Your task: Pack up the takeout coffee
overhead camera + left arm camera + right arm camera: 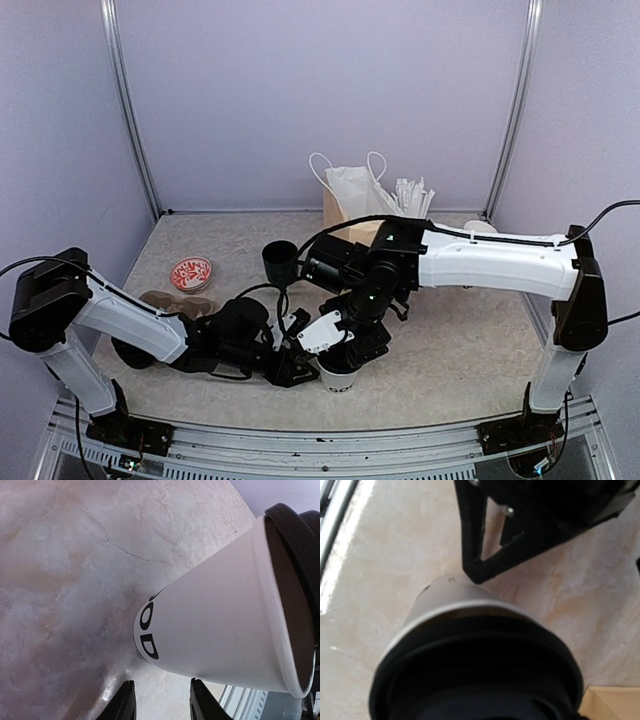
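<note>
Cup (215, 630): upright on table (470, 330), black lid (480, 680) held just over the open rim, lettering on the side toward the left wrist view.
Left gripper (161, 692): fingers apart, low, just beside cup's base. In the right wrist view one fingertip looks to touch cup's wall near the base.
Right gripper (352, 345): directly over cup's lid. Its fingers do not show, so you cannot tell whether they are apart or clamped.
Bag (352, 190): well behind cup, mouth up, handles standing.
Step, as judged: putting the lid on cup, with the left gripper there to steady it.
Grip: take the paper wall below the rim, not the lid, which is not yet on. Squeeze lightly, since the wall will likely buckle.
Arms: crowded around cup. Let one arm hold and back the other off before you lift.
Lift: straight up, cup level, then travel.
Risk: a low nudge from the left finger could tip or slide cup.
</note>
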### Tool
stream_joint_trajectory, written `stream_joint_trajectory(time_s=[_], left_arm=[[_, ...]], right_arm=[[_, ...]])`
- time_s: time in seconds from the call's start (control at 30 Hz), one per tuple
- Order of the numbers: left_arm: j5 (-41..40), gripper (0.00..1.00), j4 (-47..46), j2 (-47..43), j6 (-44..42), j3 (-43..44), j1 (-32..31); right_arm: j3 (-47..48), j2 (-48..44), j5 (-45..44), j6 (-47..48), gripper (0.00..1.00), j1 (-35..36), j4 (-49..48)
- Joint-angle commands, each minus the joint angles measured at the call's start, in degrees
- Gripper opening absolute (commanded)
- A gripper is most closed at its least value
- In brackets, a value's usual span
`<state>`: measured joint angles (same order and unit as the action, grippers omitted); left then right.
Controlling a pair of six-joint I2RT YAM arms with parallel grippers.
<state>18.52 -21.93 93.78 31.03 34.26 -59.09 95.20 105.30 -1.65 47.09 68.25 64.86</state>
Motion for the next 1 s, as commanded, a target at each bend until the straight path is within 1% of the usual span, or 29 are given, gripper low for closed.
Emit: stream_joint_trajectory(time_s=[0.0, 0.27, 0.67, 0.83, 0.9, 0.97], left_arm=[[0.8, 0.38, -1.6, 1.2, -0.6, 1.7, -0.2], [0.9, 0.38, -1.6, 1.4, -1.0, 1.4, 0.2], [1.0, 0.37, -1.4, 1.0, -0.9, 0.8, 0.7], [0.6, 0.39, 5.1, -2.0, -1.0, 0.7, 0.6], [-0.3, 0.42, 9.1, -5.1, -1.1, 0.8, 0.6], [-2.4, 0.45, 13.5, -8.1, -1.1, 1.2, 0.7]], right_arm=[[1.3, 0.8, -0.9, 0.2, 0.76, 0.7, 0.1], [2.4, 1.8, 0.1, 0.2, 0.78, 0.8, 0.3], [3.4, 1.2, 0.7, -0.1, 0.85, 0.7, 0.4], [1.5, -3.6, 1.3, -0.3, 0.89, -0.2, 0.3], [0.8, -5.9, 2.5, -1.1, 0.89, -1.8, 0.0], [-0.2, -8.3, 6.2, -2.7, 0.89, -4.8, -1.5]])
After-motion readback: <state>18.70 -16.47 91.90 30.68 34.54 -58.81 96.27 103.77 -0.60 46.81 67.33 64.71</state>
